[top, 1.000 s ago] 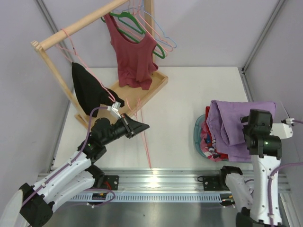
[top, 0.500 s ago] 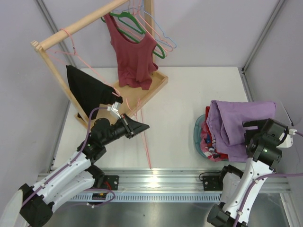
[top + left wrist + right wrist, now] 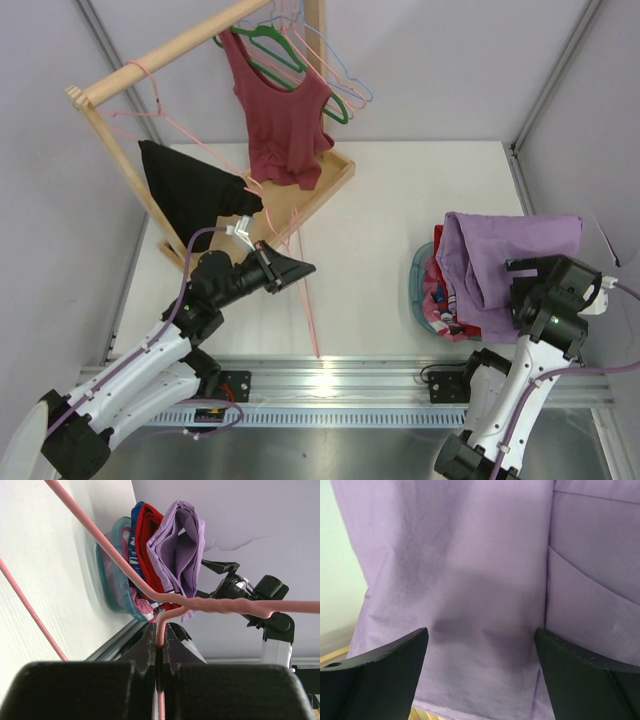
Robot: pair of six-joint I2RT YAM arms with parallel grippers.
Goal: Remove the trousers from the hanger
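The lilac trousers (image 3: 500,255) lie folded on top of the clothes in the teal basket (image 3: 418,285) at the right, off the hanger. They also show in the left wrist view (image 3: 180,545) and fill the right wrist view (image 3: 485,565). The pale pink hanger (image 3: 310,305) is bare; its thin wire runs down the table toward the near rail. My left gripper (image 3: 298,268) is shut on the hanger's wire (image 3: 160,630), pinched between both fingers. My right gripper (image 3: 528,268) hovers just over the trousers, jaws wide open (image 3: 482,655), holding nothing.
A wooden rack (image 3: 160,50) stands at the back left with a tray base (image 3: 335,175). On it hang a maroon top (image 3: 285,110) on a green hanger (image 3: 262,40), a black garment (image 3: 190,195) on another pink hanger, and a light blue hanger (image 3: 350,85). Walls close in on both sides.
My right arm has tilted back toward the near edge, its gripper still over the trousers. The black garment has swung slightly on the rack. My left arm has not moved.
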